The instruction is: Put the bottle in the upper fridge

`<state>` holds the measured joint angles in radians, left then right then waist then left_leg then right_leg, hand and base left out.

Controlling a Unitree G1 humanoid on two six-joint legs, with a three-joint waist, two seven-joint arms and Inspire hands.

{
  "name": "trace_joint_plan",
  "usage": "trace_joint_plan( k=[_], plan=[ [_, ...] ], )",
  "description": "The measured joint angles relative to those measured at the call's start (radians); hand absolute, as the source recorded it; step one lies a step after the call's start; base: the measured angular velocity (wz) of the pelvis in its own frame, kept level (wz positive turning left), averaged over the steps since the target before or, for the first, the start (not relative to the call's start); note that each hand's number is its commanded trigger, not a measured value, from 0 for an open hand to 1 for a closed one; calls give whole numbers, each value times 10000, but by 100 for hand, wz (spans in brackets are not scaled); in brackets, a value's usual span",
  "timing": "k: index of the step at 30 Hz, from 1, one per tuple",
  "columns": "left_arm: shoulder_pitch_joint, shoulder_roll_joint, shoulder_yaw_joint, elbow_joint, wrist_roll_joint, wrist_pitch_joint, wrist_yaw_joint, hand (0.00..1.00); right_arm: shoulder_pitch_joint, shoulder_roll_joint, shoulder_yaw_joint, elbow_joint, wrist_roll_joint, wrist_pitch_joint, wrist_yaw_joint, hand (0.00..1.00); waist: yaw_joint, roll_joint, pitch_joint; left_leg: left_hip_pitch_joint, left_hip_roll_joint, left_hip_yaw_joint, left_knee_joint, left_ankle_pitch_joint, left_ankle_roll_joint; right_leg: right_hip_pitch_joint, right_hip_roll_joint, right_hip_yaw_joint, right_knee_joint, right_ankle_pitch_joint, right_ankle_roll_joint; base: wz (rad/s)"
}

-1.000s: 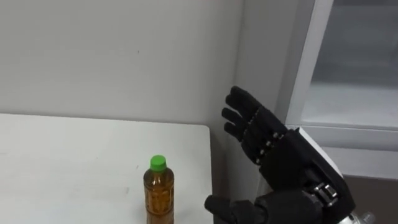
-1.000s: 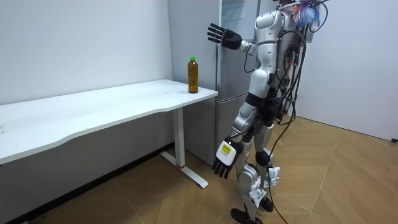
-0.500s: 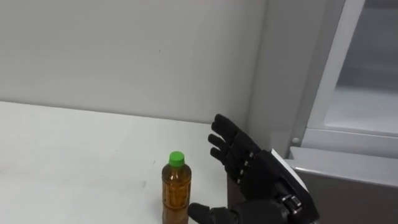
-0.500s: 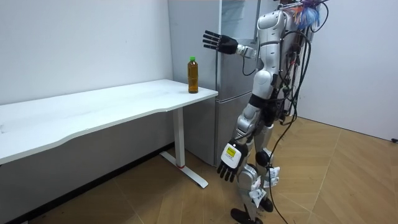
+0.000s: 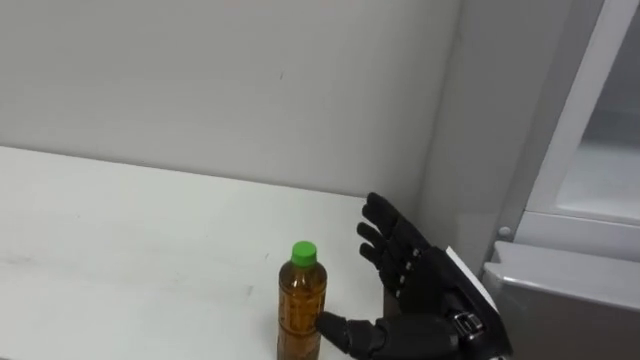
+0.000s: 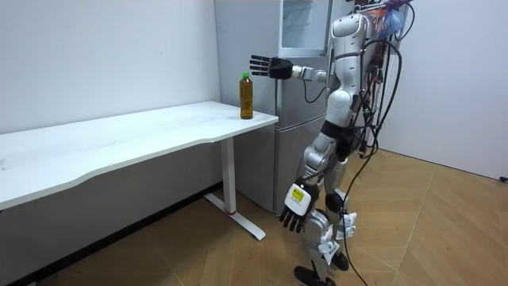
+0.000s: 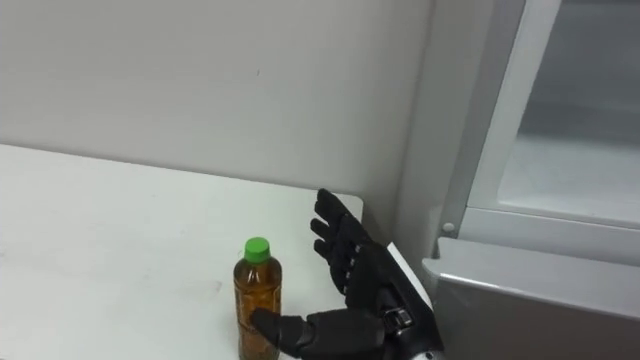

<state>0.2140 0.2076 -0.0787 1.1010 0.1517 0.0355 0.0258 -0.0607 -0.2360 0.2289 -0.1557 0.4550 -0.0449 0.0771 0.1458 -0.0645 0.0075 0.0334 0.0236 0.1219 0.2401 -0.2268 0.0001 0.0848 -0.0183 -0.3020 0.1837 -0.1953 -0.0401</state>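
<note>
Reach step: right hand point(image 5: 432, 300) just beside the bottle point(image 5: 301, 315) on the counter point(image 5: 120, 240), fingers point(image 5: 385, 228) spread open and empty; next, close them round its body; left hand point(image 6: 292, 213) hangs idle.

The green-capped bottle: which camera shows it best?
The room view: the whole bottle stands upright near the table's corner, with the open right hand raised beside it. Both eye views show its cap and amber body closer, but the picture's lower edge cuts off its base.
</note>
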Motion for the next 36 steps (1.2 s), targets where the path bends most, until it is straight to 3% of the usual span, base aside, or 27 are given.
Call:
trace_joint_plan(
  k=[13, 18, 27, 36],
  plan=[
    [81, -175, -56, -2, 172, 73, 62, 0, -518, 29, 415, 1500, -22, -295, -1386, 0, 229, 43, 52, -64, -31, -285, -25, 23, 39, 17, -36, -49, -28, -22, 34, 5],
    [184, -211, -223, 11, 175, 123, 59, 0, -683, 29, 663, 2038, -198, -296, -2087, 0, 261, 101, 87, -138, -61, -429, -14, 32, 53, 39, -65, -269, -89, -24, 47, 9],
    [229, -266, -198, -50, 192, 397, -201, 0, -866, 40, 664, 2912, -690, -296, -2502, 0, 373, 274, 98, -206, -71, -470, 14, 65, 90, 111, -136, -590, -54, -33, 68, 10],
    [205, -278, -206, -53, 203, 454, -201, 0, -1199, 57, 663, 4218, -761, -286, -2745, 0, 559, 273, 81, -473, -177, -723, 309, 66, 117, 4, -224, -703, 68, -70, 116, 7]
  ],
)
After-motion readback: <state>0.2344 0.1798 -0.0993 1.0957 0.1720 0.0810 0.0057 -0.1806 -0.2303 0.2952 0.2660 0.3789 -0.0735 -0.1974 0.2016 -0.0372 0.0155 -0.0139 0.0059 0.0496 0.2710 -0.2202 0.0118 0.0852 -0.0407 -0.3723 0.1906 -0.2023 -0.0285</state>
